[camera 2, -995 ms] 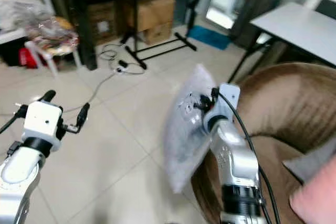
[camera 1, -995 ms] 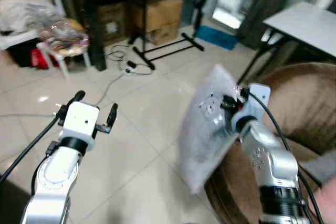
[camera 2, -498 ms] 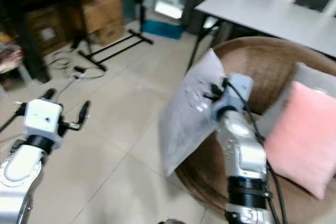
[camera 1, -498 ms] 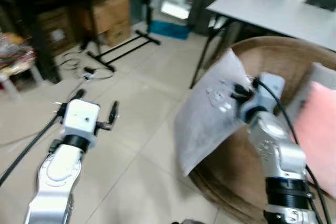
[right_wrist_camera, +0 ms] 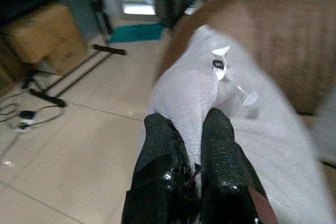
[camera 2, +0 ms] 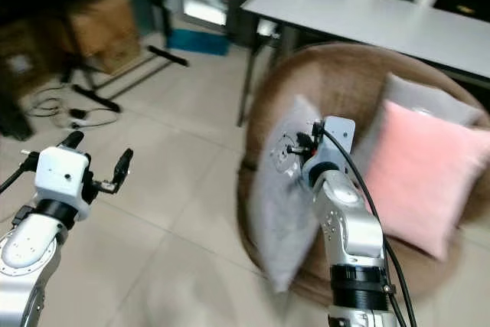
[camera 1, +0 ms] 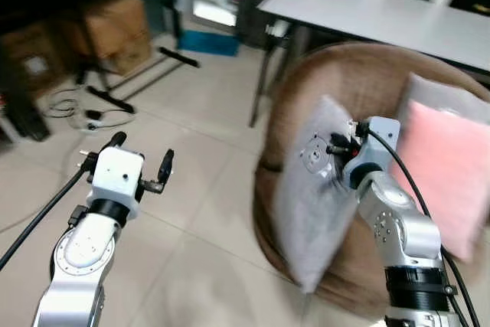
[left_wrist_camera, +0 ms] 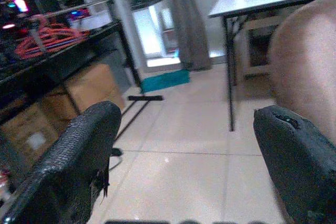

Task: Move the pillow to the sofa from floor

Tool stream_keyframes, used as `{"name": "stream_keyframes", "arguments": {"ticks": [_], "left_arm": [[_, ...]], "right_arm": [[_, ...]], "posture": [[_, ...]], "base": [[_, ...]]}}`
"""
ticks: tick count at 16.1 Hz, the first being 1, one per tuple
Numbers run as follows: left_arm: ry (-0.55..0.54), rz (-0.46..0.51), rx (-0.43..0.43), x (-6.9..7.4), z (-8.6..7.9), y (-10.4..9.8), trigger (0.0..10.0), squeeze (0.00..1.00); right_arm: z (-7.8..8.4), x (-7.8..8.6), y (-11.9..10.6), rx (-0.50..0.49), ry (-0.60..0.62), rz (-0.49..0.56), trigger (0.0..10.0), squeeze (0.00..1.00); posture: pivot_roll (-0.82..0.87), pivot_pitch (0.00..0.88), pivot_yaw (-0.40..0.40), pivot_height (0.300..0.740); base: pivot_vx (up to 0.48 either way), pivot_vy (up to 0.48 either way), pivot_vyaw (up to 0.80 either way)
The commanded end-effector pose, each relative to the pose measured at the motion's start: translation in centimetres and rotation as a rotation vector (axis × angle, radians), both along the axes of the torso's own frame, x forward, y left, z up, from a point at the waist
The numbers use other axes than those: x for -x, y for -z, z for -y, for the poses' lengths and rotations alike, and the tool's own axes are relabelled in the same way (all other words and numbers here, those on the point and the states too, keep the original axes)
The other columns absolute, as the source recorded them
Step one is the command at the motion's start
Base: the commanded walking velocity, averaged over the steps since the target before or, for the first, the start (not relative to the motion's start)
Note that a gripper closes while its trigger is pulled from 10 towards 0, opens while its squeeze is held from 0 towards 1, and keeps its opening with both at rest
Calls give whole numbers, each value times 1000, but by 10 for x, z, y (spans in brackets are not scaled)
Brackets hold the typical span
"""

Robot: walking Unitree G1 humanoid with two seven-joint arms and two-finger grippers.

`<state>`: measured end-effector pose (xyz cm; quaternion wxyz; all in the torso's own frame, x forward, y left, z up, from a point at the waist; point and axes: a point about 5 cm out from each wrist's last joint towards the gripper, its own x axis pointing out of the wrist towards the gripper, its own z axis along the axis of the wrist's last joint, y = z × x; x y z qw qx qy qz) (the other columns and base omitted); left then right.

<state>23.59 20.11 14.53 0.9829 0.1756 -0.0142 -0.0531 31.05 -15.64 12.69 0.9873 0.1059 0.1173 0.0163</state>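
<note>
A grey pillow (camera 1: 312,197) hangs upright in the air, level with the front edge of the round brown sofa (camera 1: 360,74). My right gripper (camera 1: 338,148) is shut on the pillow's upper part; in the right wrist view its two black fingers (right_wrist_camera: 215,145) pinch a fold of the grey pillow (right_wrist_camera: 247,114). My left gripper (camera 1: 140,162) is raised over the tiled floor to the left, open with nothing between its fingers (left_wrist_camera: 79,156).
A pink cushion (camera 1: 448,174) and a grey one (camera 1: 440,97) lean on the sofa's back. A white table (camera 1: 367,13) stands behind it. Cardboard boxes (camera 1: 115,28), a black stand and cables (camera 1: 84,109) lie on the floor at the far left.
The view has swung right, so the sofa and cushions now sit in front of me. The pillow stays in my right gripper, now before the sofa's front. The left arm holds its pose.
</note>
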Motion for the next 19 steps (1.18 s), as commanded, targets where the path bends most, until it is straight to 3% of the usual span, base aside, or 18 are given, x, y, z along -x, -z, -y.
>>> {"name": "stream_keyframes", "arguments": {"ticks": [1,6,16,19], "left_arm": [[1,-3,0,0,0,0,10000,443],[9,-11,-6,2,0,1,10000,443],[30,-29,-16,4,0,3,10000,443],[33,-30,-20,4,0,3,10000,443]], "right_arm": [[-9,-4,-20,4,-41,88,10000,0],[-5,-5,-18,14,-14,69,10000,0],[3,-7,-21,41,7,61,10000,0],[-5,-8,-24,22,-42,86,10000,0]], "posture": [[43,0,-78,740],[45,0,-78,740],[49,0,-76,740],[52,0,-79,740]], "base": [[337,0,0],[335,0,0],[328,0,-790],[310,0,-267]]}}
